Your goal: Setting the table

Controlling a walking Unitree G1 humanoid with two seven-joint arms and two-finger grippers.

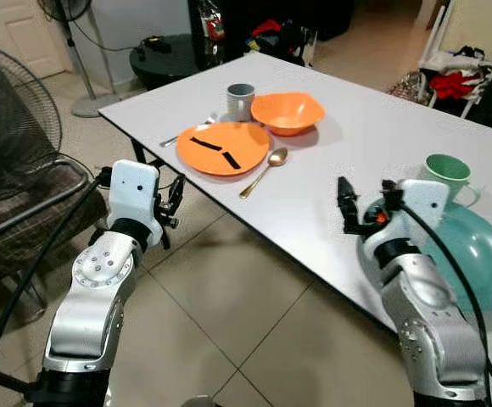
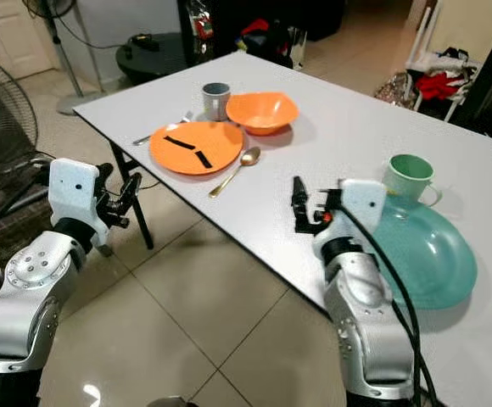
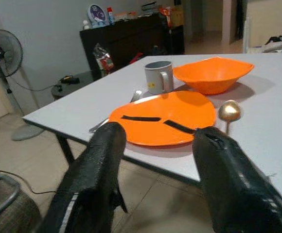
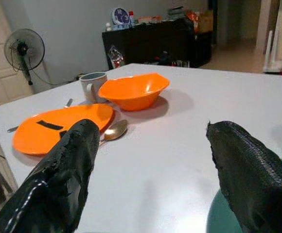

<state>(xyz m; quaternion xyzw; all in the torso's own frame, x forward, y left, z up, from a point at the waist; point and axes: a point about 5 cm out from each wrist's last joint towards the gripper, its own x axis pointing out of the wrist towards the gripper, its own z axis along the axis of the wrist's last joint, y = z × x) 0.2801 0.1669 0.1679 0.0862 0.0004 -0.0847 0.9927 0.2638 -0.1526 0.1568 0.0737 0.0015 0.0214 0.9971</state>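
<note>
On the white table [image 1: 356, 127], at its far left end, lies an orange plate [image 1: 223, 147] with two black strips on it. Behind it stand a grey mug [image 1: 240, 101] and an orange bowl [image 1: 287, 112]. A gold spoon [image 1: 265, 170] lies to the plate's right and a fork [image 1: 187, 131] to its left. A teal dish [image 1: 483, 254] with a green cup [image 1: 446, 172] behind it sits at the near right. My left gripper [image 1: 172, 208] hangs open off the table's near edge, empty. My right gripper [image 1: 360, 208] is open above the table beside the teal dish, also empty.
A large fan [image 1: 8, 127] and a chair seat [image 1: 25, 212] stand close at my left. A pedestal fan base [image 1: 93, 103] and a black round table [image 1: 165, 55] lie beyond the table's far end. Clothes on a rack [image 1: 458, 80] are at the back right. Tiled floor [image 1: 229, 305] runs along the table's near edge.
</note>
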